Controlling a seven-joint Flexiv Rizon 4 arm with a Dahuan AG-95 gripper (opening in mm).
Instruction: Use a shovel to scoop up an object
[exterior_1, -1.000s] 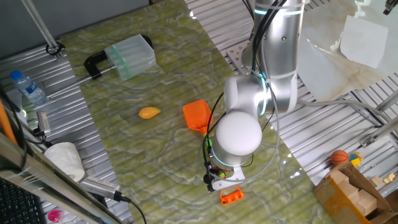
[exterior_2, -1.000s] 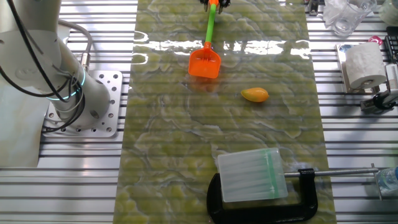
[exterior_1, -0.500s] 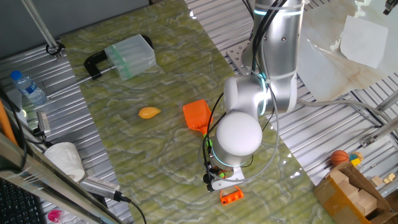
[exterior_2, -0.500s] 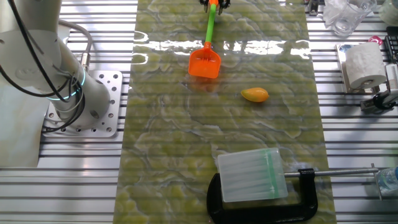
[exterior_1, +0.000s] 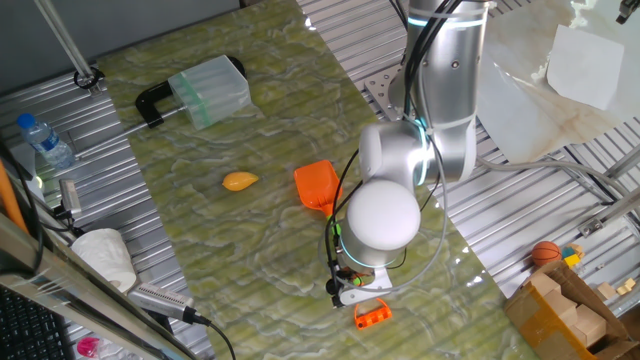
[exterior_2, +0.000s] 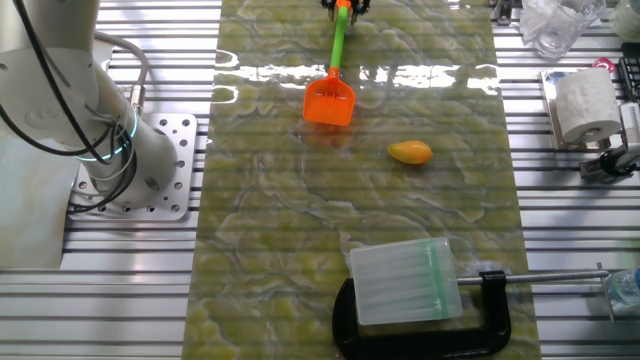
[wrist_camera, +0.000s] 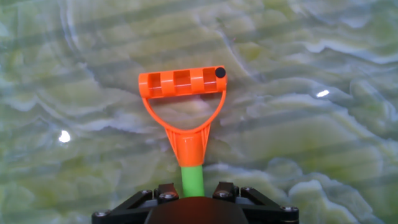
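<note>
on the green marbled mat (exterior_2: 280, 230) lies the shovel (exterior_2: 334, 75), its orange blade (exterior_1: 316, 185) flat on the surface and its thin green shaft running back toward the gripper (exterior_2: 343, 6). the hand view shows the green shaft passing under the black finger bases, with the orange d-shaped end (wrist_camera: 183, 93) lying on the mat beyond them. the fingertips themselves are hidden, but the jaws seem open around the shaft, though i cannot tell for sure. in one fixed view the arm's white round joint covers most of the shaft, and only the d-end pokes out below it. the object (exterior_1: 239, 181), a small yellow-orange oval lump, rests on the mat near the blade, apart from it and off to one side. farther along the mat a black clamp (exterior_2: 420, 330) holds a clear plastic box (exterior_2: 403, 281).
</note>
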